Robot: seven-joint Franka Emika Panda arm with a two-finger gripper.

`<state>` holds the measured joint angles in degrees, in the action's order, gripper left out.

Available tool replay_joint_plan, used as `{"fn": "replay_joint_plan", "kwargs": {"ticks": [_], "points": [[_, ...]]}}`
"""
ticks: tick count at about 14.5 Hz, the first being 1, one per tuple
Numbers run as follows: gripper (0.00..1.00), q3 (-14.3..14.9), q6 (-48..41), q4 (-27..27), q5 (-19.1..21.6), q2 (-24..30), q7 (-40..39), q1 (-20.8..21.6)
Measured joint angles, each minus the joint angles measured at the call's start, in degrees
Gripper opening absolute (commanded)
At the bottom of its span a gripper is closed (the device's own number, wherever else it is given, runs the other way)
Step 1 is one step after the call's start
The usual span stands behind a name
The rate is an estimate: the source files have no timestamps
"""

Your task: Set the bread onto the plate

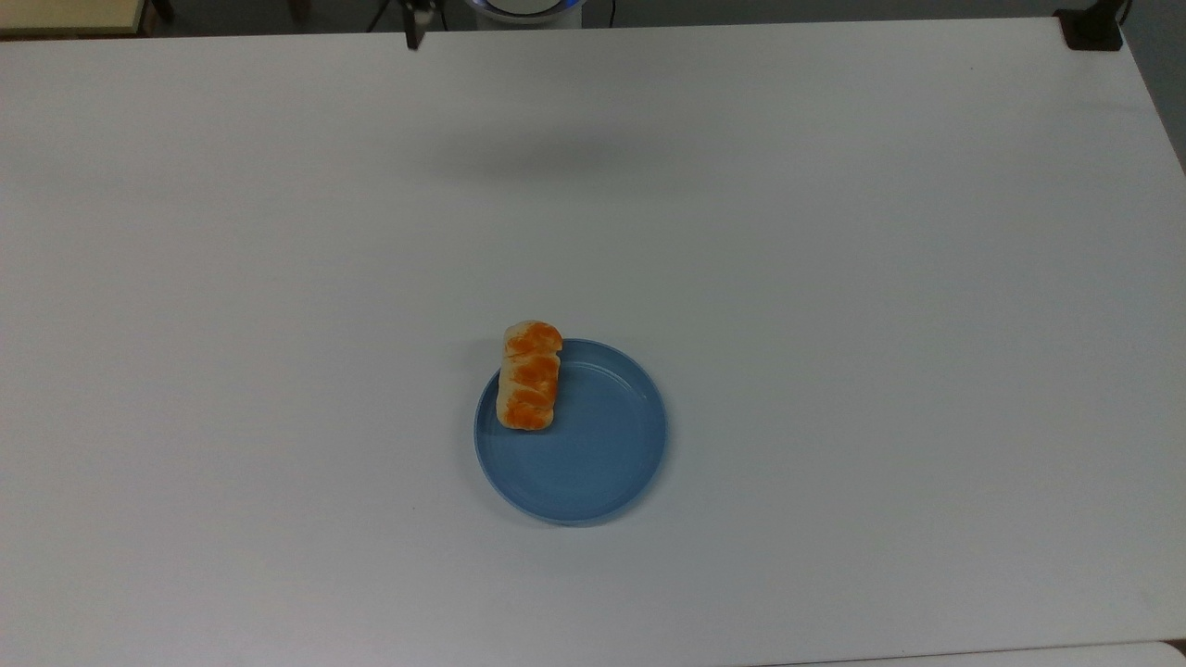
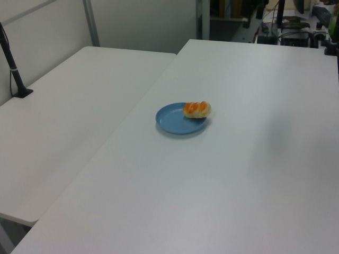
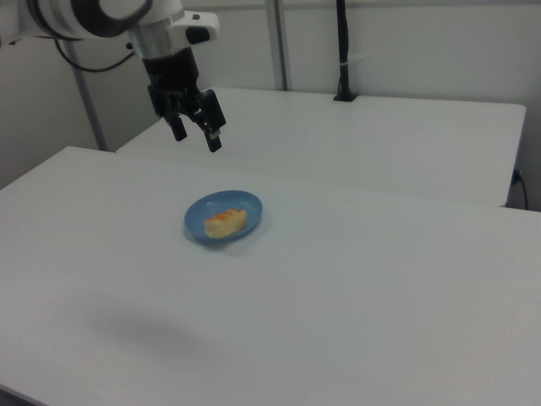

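Landmark: plate (image 1: 593, 472) (image 2: 172, 123) (image 3: 245, 222), on the table (image 1: 834, 278) (image 2: 254, 174) (image 3: 355, 296), near the top view's middle.

Bread (image 1: 530, 374) (image 2: 197, 109) (image 3: 225, 222): on the plate, at its upper-left edge in the top view, one end over the rim.

Gripper (image 3: 194, 129): above and to the left of the plate in the right view, well apart from it, off the table.

Second table (image 2: 69, 116) (image 3: 380, 135): beside the first, left of the plate in the left view, behind it in the right view.
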<state>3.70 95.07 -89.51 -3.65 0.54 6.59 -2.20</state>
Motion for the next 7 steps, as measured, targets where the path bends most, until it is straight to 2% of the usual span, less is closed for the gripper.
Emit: {"fn": "replay_joint_plan", "kwargs": {"ticks": [3,7], "points": [[1.0,0.92,-0.01,-3.4,-1.1,3.33,-4.28,0.07],[1.0,1.31,0.04,-5.21,-1.2,3.61,-6.86,0.12]]}}
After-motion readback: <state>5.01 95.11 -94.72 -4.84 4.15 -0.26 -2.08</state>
